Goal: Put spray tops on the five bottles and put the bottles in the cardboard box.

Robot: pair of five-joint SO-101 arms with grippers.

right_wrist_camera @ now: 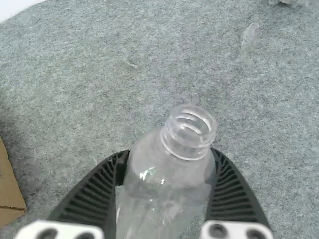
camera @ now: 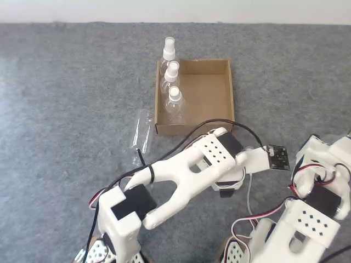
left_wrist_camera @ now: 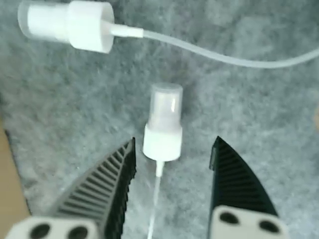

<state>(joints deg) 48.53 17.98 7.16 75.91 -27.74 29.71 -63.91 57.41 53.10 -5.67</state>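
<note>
My left gripper (left_wrist_camera: 173, 149) is open and low over the grey carpet. A white spray top (left_wrist_camera: 163, 130) lies between its fingers, touching neither, its thin tube pointing back toward the wrist. A second spray top (left_wrist_camera: 70, 25) with a long tube lies just beyond it. My right gripper (right_wrist_camera: 170, 157) is shut on a clear bottle (right_wrist_camera: 172, 174) with an open threaded neck. In the high view, three bottles with spray tops (camera: 174, 98) stand along the left wall of the cardboard box (camera: 208, 93). Another clear bottle (camera: 141, 131) without a top lies on the carpet left of the box.
The left arm (camera: 186, 170) stretches across the front of the box toward the right, with a small circuit board (camera: 278, 157) at its wrist. The right arm (camera: 321, 181) stands at the table's right edge. A box corner (right_wrist_camera: 7, 184) shows beside the held bottle.
</note>
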